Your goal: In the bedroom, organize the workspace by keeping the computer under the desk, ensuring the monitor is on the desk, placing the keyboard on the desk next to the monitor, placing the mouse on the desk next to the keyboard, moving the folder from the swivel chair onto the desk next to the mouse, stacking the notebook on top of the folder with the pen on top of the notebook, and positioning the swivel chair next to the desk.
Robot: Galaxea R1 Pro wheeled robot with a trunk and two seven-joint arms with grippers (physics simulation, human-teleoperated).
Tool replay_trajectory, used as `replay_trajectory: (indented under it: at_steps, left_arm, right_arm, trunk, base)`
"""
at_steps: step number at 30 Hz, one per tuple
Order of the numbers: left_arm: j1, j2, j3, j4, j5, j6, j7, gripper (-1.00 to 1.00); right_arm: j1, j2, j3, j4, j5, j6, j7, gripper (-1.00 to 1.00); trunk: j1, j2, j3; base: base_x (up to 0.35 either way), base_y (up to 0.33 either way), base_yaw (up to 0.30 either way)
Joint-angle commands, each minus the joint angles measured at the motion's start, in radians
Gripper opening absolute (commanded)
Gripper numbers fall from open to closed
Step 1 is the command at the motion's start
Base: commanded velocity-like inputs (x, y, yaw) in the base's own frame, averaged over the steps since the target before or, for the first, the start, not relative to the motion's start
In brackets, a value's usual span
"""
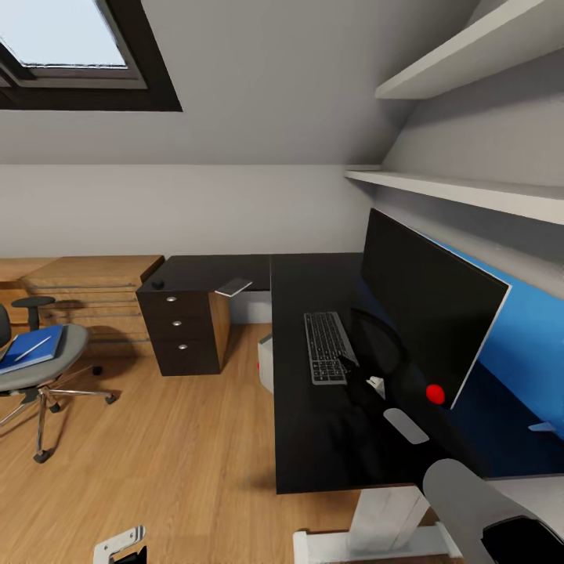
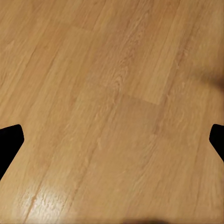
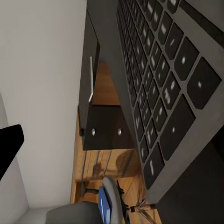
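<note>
The black desk [image 1: 313, 439] carries the wide monitor [image 1: 431, 301] and, in front of it, the keyboard [image 1: 327, 347]. My right gripper [image 1: 350, 368] is at the keyboard's near right corner. It is open, one finger [image 3: 9, 144] wide of the keys [image 3: 163, 93]. The mouse [image 1: 158, 283] and the notebook [image 1: 233, 287] lie at the desk's far end. The computer [image 1: 266, 360] stands under the desk. At the left, the swivel chair [image 1: 47, 364] holds the blue folder [image 1: 23, 352] with the pen [image 1: 33, 348] on it. My left gripper [image 2: 112, 140] hangs open over the floor.
A black three-drawer unit [image 1: 184, 333] supports the desk's far end, with a light wooden chest [image 1: 90, 294] beside it. Shelves [image 1: 470, 192] jut out above the monitor. A white desk leg [image 1: 384, 517] is near my base. Wooden floor [image 1: 172, 446] lies between chair and desk.
</note>
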Motion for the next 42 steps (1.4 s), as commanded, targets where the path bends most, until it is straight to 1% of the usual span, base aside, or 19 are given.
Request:
replay_trajectory:
  at_steps: [1,22,26,42]
  left_arm:
    - [0.000,-0.001,0.002,-0.002,-0.002,0.006,0.001,1.00]
    - [0.000,-0.001,0.002,-0.002,-0.002,0.005,0.001,1.00]
    - [0.000,-0.001,0.002,-0.002,-0.002,0.006,0.001,1.00]
    - [0.000,-0.001,0.002,-0.002,-0.001,0.006,0.001,1.00]
  right_arm:
    - [-0.001,-0.001,0.005,0.001,-0.009,0.001,0.003,1.00]
    - [-0.001,-0.001,0.005,0.001,-0.009,0.001,0.003,1.00]
    - [-0.001,-0.001,0.005,0.001,-0.009,0.001,0.003,1.00]
    - [-0.001,-0.002,0.005,0.001,-0.007,0.001,0.004,1.00]
  trunk:
    - [0.000,-0.001,-0.001]
    - [0.000,-0.001,-0.001]
    - [0.000,-0.001,-0.001]
    - [0.000,-0.001,-0.001]
  base:
    - [-0.007,-0.006,0.000]
    - [0.005,-0.014,0.000]
    - [-0.233,0.000,0.000]
    - [-0.330,0.000,0.000]
